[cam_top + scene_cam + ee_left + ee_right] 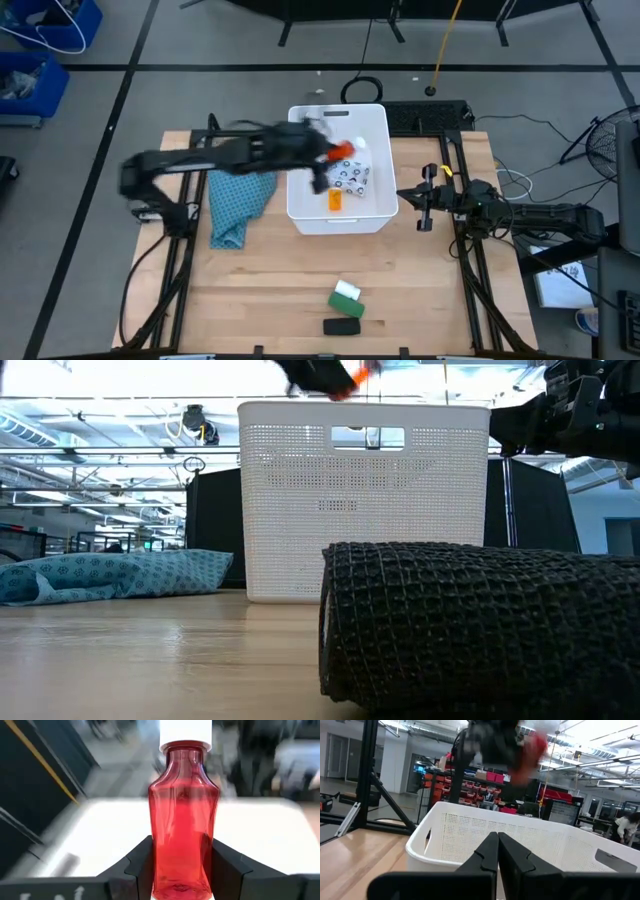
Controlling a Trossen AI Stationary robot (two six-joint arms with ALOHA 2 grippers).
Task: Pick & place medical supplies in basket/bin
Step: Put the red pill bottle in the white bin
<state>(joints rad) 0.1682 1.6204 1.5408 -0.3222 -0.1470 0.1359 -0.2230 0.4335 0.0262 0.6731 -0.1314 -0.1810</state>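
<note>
Wooden tabletop fills the centre of the high view. At upper centre, the tub holds the packet and the orange bottle. Above the tub, the left gripper has its jaws clamped on the red bottle, white cap away from the wrist. Left of the tub lies the cloth. At lower centre lie the block and the bar. Right of the tub, the right gripper waits, jaws closed and empty.
</note>
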